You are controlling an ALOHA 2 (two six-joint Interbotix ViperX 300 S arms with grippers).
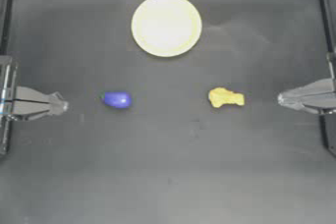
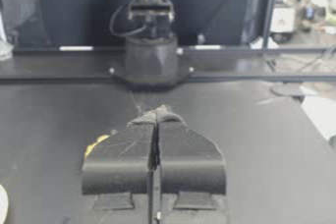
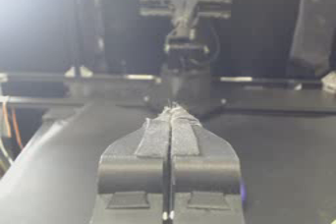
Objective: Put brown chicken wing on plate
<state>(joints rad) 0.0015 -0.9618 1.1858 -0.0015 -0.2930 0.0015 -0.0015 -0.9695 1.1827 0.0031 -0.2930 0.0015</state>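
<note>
- The plate (image 1: 166,25) lay flat on the dark tabletop (image 1: 171,169), at its far middle, with nothing on it.
- The brown chicken wing (image 1: 226,98), a lumpy yellow-orange piece, sat on the tabletop nearer than the plate and a little to the plate's right, well apart from it.
- A rounded blue-purple object (image 1: 117,99) rested on the tabletop level with the wing, on the plate's left side and also well apart from the plate.
- The left gripper (image 1: 59,105) waited far to the left of the plate, beyond the blue-purple object; its jaws were pressed together and held nothing.
- The right gripper (image 1: 283,99) waited far to the right of the plate, near the wing but not touching it; its jaws were likewise closed tight on nothing.
</note>
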